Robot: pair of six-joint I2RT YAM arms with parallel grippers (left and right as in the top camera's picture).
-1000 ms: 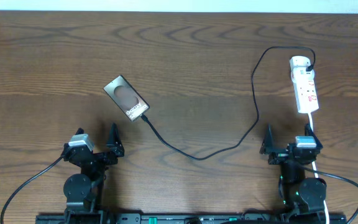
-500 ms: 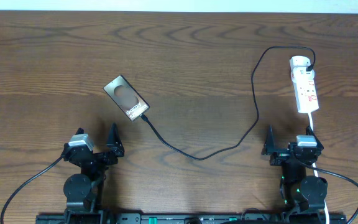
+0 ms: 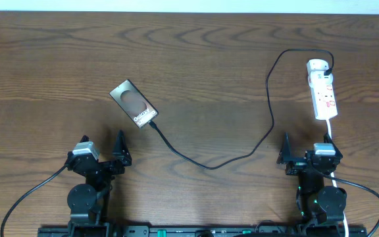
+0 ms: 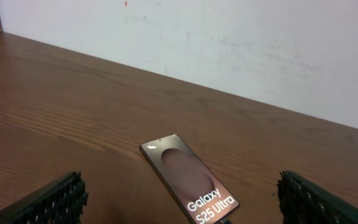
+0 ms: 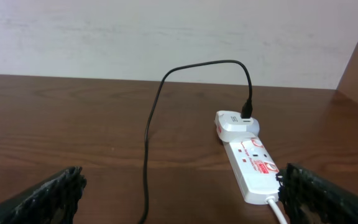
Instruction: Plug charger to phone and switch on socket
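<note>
Your left gripper (image 4: 182, 202) stands wide open, holding nothing. The phone (image 4: 188, 186) lies flat ahead, centred between its fingers. The charger (image 3: 242, 155) trails from the phone's near end to the socket (image 5: 253, 165). Your right gripper (image 5: 185, 196), also spread wide and empty, has the socket ahead, toward its right finger.

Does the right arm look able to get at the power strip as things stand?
Probably yes: the power strip lies straight ahead of the right gripper, only its white cord between them.
</note>
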